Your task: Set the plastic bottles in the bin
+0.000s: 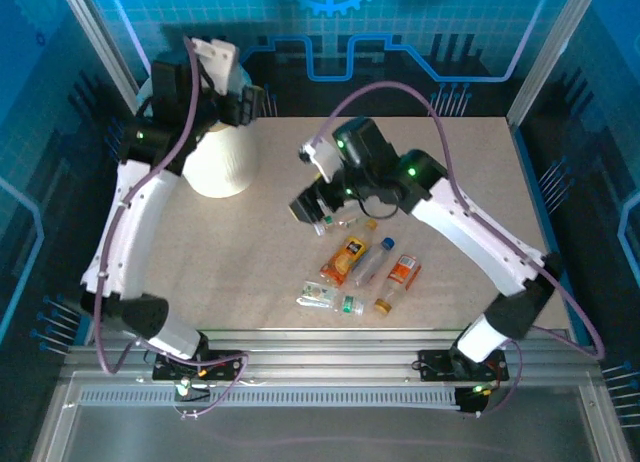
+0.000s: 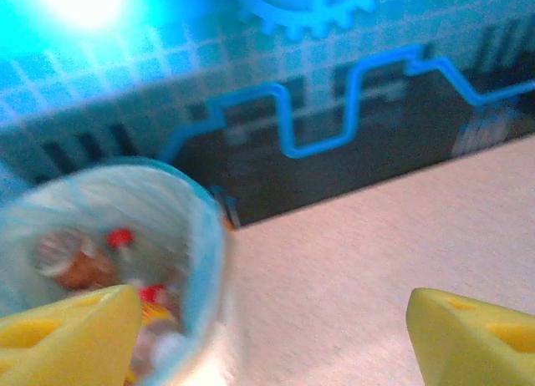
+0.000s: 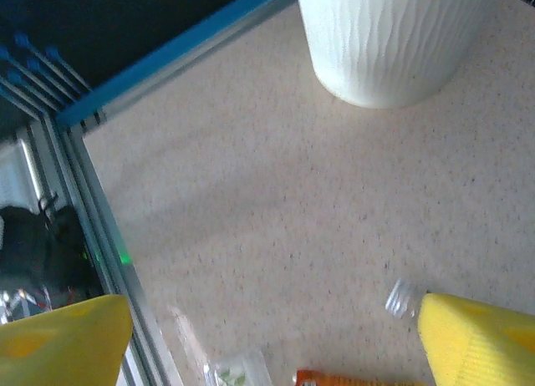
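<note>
Now the left end effector (image 2: pixel 269 340) hangs wide beside the bin (image 2: pixel 206 261).

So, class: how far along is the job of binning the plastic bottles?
Done: several bottles lie inside the bin. In hand: nothing. The left gripper hangs over the bin, jaws open and empty. The right gripper, jaws open, is high over the loose bottles. Left: about six of these on the table.
</note>
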Robot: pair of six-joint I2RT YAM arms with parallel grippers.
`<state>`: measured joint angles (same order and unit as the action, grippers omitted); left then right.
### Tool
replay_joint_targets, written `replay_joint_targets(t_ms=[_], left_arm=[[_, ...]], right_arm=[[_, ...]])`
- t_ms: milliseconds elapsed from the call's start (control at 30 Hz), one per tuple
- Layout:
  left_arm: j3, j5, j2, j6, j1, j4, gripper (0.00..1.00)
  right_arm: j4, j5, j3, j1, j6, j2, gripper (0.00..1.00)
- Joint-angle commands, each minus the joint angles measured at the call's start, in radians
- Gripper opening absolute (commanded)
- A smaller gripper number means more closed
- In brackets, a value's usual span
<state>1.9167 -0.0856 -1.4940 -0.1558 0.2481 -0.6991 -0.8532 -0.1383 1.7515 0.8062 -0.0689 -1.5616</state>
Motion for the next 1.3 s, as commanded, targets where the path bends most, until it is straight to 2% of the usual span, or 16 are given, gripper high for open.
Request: replay_joint_targets(t_ms=[0, 200, 333, 467, 700, 1067, 1167, 1267], left_arm=[[-0.186, 0.131, 0.151, 0.081, 0.086, -0.042, 0.83], [-0.544, 0.296, 0.449, 0.206, 0.207, 0.013, 0.84], [-0.73, 0.375, 0.597, 0.312, 0.228, 0.027, 0.84], [-0.848, 0.374, 0.693, 0.363, 0.233, 0.019, 0.84], [-0.922, 0.316, 0.771, 0.396, 0.233, -0.019, 0.84], [-0.916, 0.303, 0.78, 0.398, 0.233, -0.035, 0.85], [-0.917, 0.3, 0.783, 0.394, 0.232, -0.044, 0.85], [-0.915, 0.297, 0.787, 0.389, 0.232, -0.051, 0.85]], right_arm=[[-0.005, 0.066, -0.197, 0.049, 0.069, 0.097, 0.91], [0.062, 0.187, -0.489, 0.172, 0.039, 0.173, 0.92], [0.105, 0.265, -0.618, 0.253, -0.036, 0.164, 0.91], [0.164, 0.308, -0.722, 0.3, -0.114, 0.148, 0.92], [0.209, 0.359, -0.796, 0.346, -0.176, 0.087, 0.94], [0.219, 0.37, -0.737, 0.371, -0.152, -0.057, 0.95], [0.227, 0.367, -0.719, 0.385, -0.151, -0.088, 0.92], [0.23, 0.364, -0.7, 0.393, -0.149, -0.118, 0.85]])
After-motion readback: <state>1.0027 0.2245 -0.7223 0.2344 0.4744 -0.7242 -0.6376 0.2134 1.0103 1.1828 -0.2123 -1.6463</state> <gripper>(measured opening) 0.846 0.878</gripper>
